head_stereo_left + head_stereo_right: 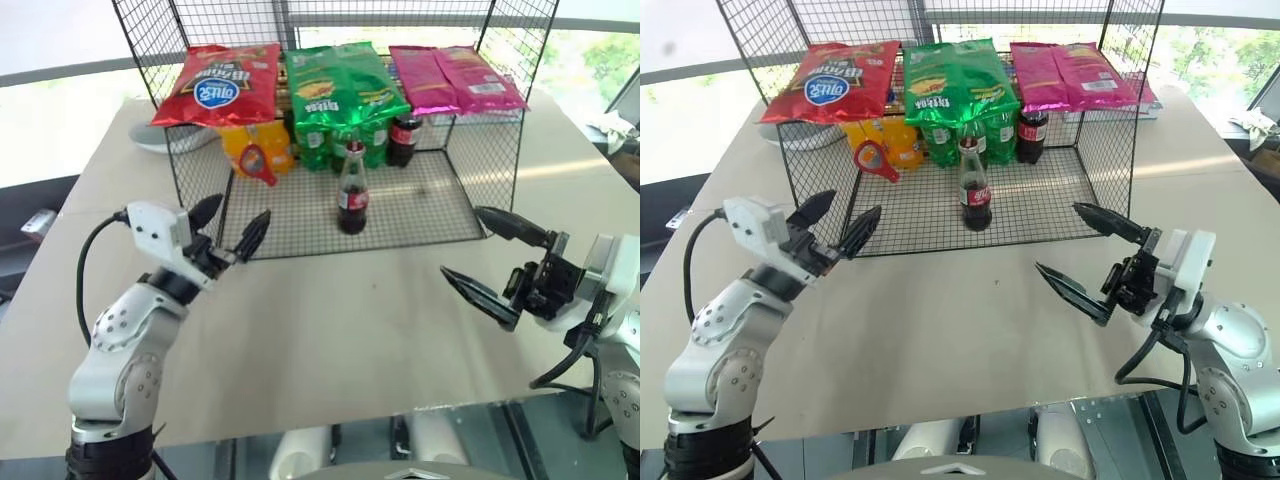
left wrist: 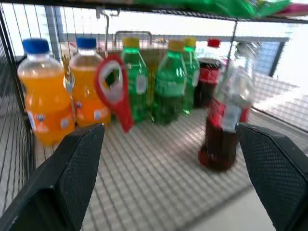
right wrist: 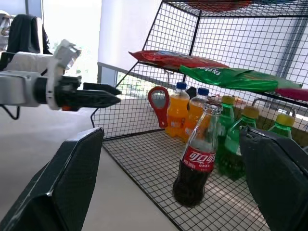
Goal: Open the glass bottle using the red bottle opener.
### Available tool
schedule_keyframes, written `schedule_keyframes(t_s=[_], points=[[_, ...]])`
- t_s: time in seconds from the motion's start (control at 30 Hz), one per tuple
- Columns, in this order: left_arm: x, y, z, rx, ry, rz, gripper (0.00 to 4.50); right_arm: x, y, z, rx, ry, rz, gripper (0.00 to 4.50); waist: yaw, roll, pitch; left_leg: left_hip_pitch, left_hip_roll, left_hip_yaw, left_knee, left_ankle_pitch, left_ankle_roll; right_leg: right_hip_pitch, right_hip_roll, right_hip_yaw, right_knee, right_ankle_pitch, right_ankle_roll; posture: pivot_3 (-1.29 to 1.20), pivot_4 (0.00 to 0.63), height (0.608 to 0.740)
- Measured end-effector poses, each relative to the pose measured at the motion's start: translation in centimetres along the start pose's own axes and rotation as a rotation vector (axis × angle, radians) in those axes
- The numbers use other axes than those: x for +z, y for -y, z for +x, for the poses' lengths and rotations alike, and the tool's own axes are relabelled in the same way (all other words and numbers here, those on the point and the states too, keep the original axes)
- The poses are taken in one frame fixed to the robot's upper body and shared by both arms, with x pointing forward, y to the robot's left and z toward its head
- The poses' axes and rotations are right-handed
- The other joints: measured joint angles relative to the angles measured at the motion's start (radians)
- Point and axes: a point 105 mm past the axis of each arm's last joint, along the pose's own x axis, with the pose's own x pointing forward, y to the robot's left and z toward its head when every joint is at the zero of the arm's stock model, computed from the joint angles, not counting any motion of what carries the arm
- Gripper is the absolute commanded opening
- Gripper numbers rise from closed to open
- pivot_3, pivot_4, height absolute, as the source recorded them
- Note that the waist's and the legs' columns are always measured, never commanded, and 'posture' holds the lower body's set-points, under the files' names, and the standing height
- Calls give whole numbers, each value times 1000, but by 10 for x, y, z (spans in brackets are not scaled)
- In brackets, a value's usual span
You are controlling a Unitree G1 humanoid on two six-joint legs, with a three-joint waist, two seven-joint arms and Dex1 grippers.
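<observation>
Two spread grippers are facing the wire rack, both empty.
Left gripper (image 1: pixel 229 228) is hovering nearest the red bottle opener (image 1: pixel 257 162), which is hanging handle-down just ahead of it; right gripper (image 1: pixel 490 260) is gaping wide, the upright glass bottle (image 1: pixel 351 190) standing ahead and inward, between both arms.

The glass bottle (image 1: pixel 352 190) is clear and glossy; the red bottle opener (image 1: pixel 257 163) looks smooth plastic. The rack (image 1: pixel 420 205) is black wire mesh on a matt beige bench (image 1: pixel 330 320).
</observation>
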Motion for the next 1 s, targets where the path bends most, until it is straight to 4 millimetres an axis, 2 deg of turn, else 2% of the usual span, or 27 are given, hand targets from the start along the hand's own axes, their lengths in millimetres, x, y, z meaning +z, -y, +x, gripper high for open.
schedule_keyframes(t_s=[0.33, 0.57, 0.67, 0.77, 0.9, 0.97, 1.0], points=[[4, -23, 47, 146, -5, 64, 4475, -9, -1, -5, -38, -33, 0, 4500, 3, -1, 0, 0, -1, 0, 0, 0, 0, 0, 3, -1, 0, 0, 0, 0, 150, 740], [-9, -37, 64, 157, -68, 104, 4475, -12, -2, -9, -71, -45, -6, 4500, 1, -1, 0, -1, -1, -1, 0, 0, 0, 0, 3, -1, 0, 0, 0, 0, 150, 740], [-9, -39, 70, 135, -58, 119, 3791, -15, -2, -11, -87, -51, -4, 4500, 1, -1, 0, -1, -1, 0, 0, 0, -1, 0, 2, -1, 0, 0, 0, 0, 150, 740], [-8, -38, 73, 105, -40, 131, 2502, -15, -2, -12, -97, -53, -13, 4500, 1, -1, 0, -1, -1, 0, 0, 0, -1, 0, 1, -1, 0, 0, 0, 0, 150, 740], [-8, -37, 75, 67, -23, 144, 552, -16, -1, -14, -117, -57, -13, 4500, 1, -1, 0, -1, -1, -1, 0, 0, -1, -1, 0, -1, 0, 0, 0, 0, 150, 740], [-7, -37, 77, 52, -15, 150, 29, -16, -2, -14, -120, -61, -11, 4500, 1, -1, 0, -1, -1, 0, 0, 0, -1, -1, 0, -1, 0, 0, 0, 0, 150, 740], [-7, -37, 77, 47, -12, 152, 29, -16, -2, -14, -120, -61, -12, 4500, 1, -1, 0, -1, -1, 0, 0, 0, -1, -1, 0, -1, 0, 0, 0, 0, 150, 740]])
